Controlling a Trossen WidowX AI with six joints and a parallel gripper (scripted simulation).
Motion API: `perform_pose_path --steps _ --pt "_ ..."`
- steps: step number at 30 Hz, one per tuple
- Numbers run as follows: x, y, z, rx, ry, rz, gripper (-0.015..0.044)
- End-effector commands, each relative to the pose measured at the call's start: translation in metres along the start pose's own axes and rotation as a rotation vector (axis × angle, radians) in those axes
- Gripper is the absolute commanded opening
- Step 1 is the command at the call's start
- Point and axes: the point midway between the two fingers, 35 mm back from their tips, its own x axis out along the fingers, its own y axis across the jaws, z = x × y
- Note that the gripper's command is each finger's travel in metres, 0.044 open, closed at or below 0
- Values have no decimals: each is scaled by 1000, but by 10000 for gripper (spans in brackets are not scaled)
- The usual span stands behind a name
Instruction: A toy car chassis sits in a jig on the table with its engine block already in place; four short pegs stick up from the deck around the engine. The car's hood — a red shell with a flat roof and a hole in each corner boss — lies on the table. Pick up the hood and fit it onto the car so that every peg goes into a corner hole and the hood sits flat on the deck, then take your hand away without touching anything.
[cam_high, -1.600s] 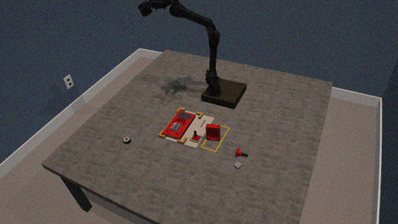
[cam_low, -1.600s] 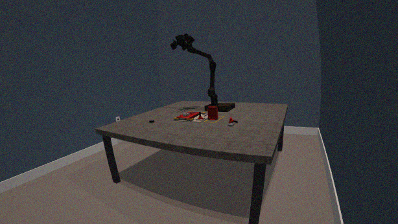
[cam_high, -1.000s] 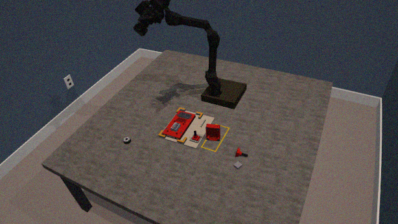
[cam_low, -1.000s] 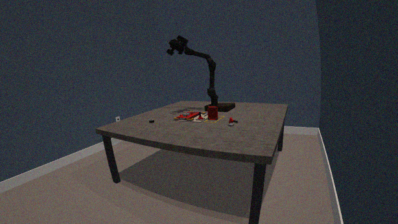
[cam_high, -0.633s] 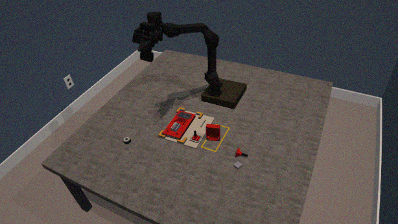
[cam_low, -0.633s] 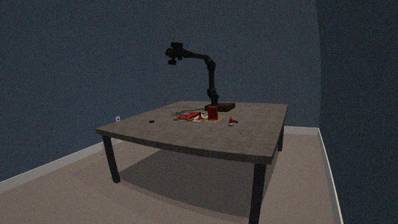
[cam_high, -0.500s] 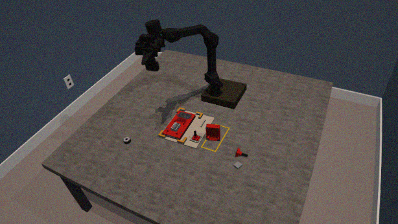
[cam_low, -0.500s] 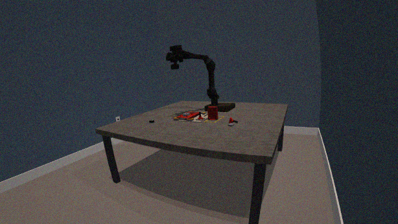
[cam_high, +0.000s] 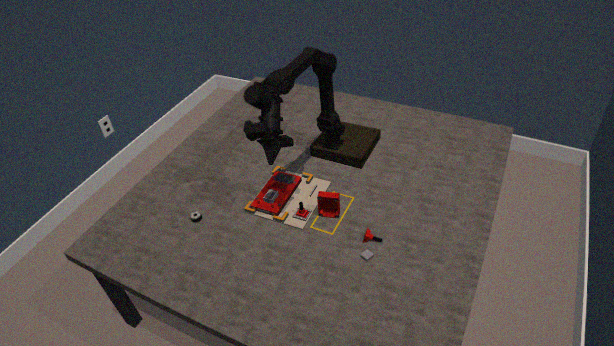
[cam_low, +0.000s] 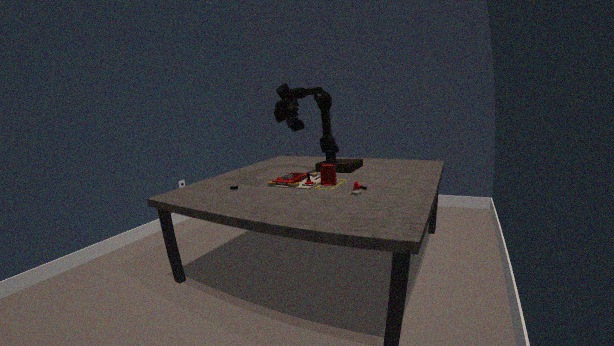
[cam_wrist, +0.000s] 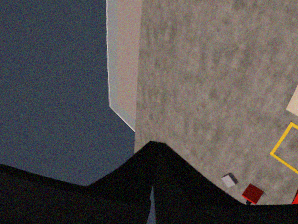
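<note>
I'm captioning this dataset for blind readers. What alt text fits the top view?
A black robot arm bends over a grey table, its gripper shut and empty above the far end of a red toy car chassis in an orange-cornered jig. The red hood sits apart inside a yellow outline beside it.

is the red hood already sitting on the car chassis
No, the hood stands by itself inside the yellow outline, beside the chassis, not on it.
</note>
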Motion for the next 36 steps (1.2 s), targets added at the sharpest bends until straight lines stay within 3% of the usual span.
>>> perform_pose_path --steps 1,8,16,36 --pt "24 -47 -25 27 -13 -188 0" --pt "41 -137 -66 -9 -85 -531 0" --pt "23 -222 -92 -150 -225 -864 0" --pt "51 -257 -81 -154 -229 -870 0"
